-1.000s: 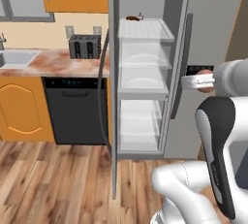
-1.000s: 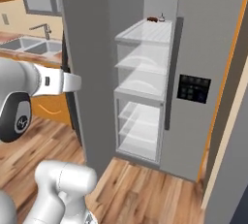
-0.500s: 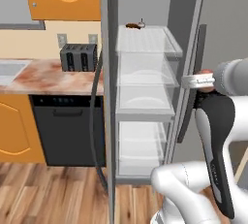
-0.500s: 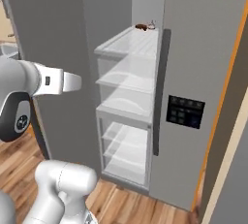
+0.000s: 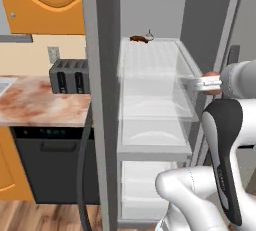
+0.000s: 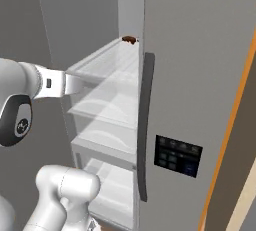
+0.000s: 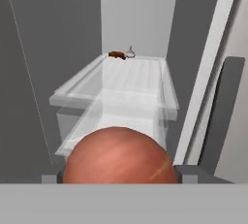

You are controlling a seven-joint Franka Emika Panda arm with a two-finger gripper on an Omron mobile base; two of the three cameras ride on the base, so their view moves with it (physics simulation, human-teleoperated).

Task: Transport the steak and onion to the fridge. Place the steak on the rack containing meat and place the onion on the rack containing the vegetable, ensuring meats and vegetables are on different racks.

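1. Here the onion sits low centre in the hand view, a round ball with no clear long axis, faint streaks running up its skin; the hand is clamped on it, a dark finger at each side.
2. In the left base view the onion shows as a reddish patch at right centre, just at the front edge of the fridge's top shelf.
3. Fridge stands open, white interior, clear shelves stacked.
4. Small dark item and whitish bulb lie side by side at the back of the top shelf.
5. Left base view adds a marbled counter, toaster, black dishwasher, orange cabinet.
6. Right base view adds the fridge's dark control panel and long handle.
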